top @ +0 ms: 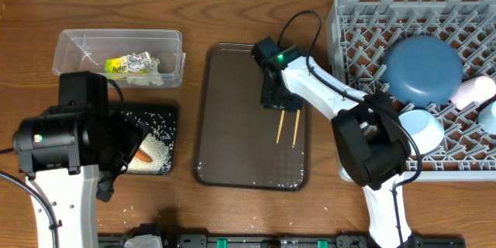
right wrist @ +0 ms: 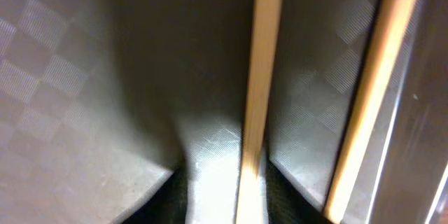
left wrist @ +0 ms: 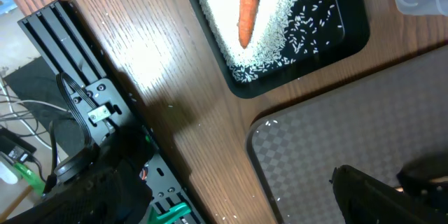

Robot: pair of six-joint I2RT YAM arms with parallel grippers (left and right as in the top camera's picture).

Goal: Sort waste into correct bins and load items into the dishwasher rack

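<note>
A pair of chopsticks point(top: 288, 128) lies on the brown tray point(top: 240, 124). My right gripper point(top: 279, 101) is down on their far ends. In the right wrist view its fingers point(right wrist: 227, 196) are open around one chopstick point(right wrist: 259, 77), and the other chopstick point(right wrist: 374, 91) lies outside to the right. The black tray point(top: 174, 124) holds rice point(top: 159, 151) and a carrot point(top: 144, 155), which the left wrist view also shows point(left wrist: 250, 7). My left gripper point(left wrist: 224, 203) is open and empty above the table near the black tray. The clear tub point(top: 116, 37) holds the snack wrapper point(top: 130, 64) and a tissue point(top: 147, 78).
The grey rack point(top: 364, 23) at the right holds the dark blue bowl point(top: 422, 70), light blue bowl point(top: 422, 128), white cup point(top: 474, 91) and light blue cup point(top: 488, 116). A few rice grains point(top: 128, 209) lie on the table. A black frame point(left wrist: 84, 77) runs along the front edge.
</note>
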